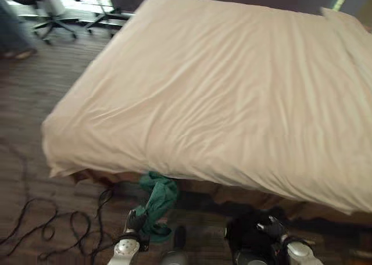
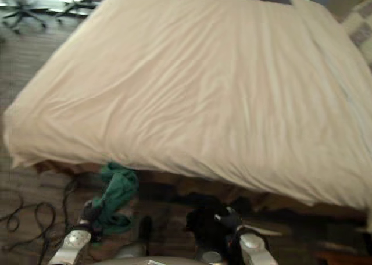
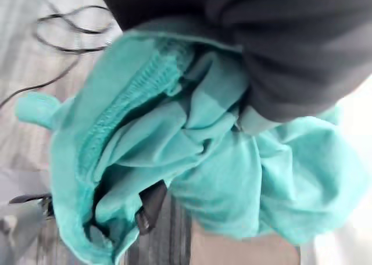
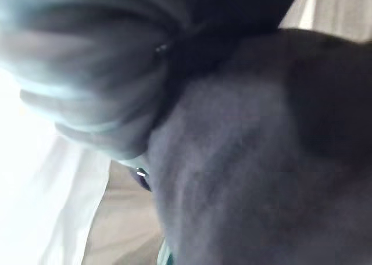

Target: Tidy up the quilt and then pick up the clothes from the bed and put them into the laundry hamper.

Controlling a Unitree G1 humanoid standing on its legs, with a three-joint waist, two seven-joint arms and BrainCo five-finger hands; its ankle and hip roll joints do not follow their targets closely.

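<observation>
The cream quilt lies spread flat over the bed, its near edge hanging over the bed's foot. In front of that edge, my left hand is partly open at a bunched teal garment. In the left wrist view the teal garment is crumpled right against the hand. To the right, my right hand grips a black garment low by the bed's foot. In the right wrist view the black garment hangs close to the blurred fingers.
Two office chairs stand on the wood floor beyond the bed's far left corner. A person's legs show at the far left. A pillow lies at the bed's far right.
</observation>
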